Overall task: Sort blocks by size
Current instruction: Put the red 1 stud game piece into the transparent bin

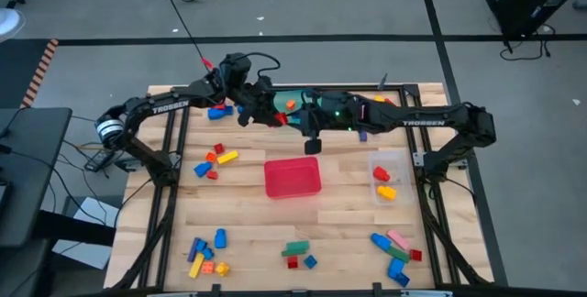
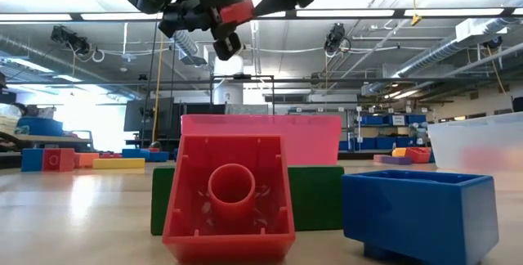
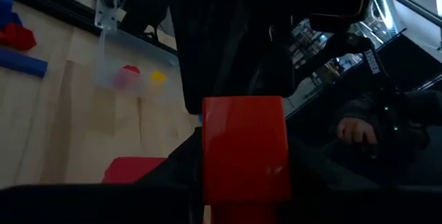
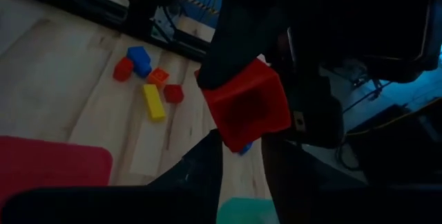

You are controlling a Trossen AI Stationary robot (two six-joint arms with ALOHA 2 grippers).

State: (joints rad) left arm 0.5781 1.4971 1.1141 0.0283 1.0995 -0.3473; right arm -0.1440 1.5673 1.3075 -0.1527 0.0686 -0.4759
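Two arms meet above the far middle of the worktop point(image 1: 339, 214), raised well off it. The left gripper point(image 1: 268, 114) is closed on a red block point(image 3: 244, 148), its dark fingers pressing the block's sides (the low view shows the block point(image 2: 237, 10) held high above the tubs). The right gripper point(image 1: 310, 123) reaches in from the other side, close against the same red block point(image 4: 248, 110); its fingers stand a little apart, but I cannot tell whether they touch it.

Left to right on the worktop: a loose cluster of blocks point(image 1: 215, 159) in red, blue, orange and yellow lies left of centre, with more blocks point(image 1: 206, 253) near the front left edge. The red tub point(image 1: 293, 177) sits at centre, a teal tub point(image 1: 298, 100) lies behind it under the arms, and green, red and blue blocks point(image 1: 296, 253) lie in front. The clear tub point(image 1: 386, 178) on the right holds a few small pieces. A last group of blocks point(image 1: 396, 249) lies at front right.
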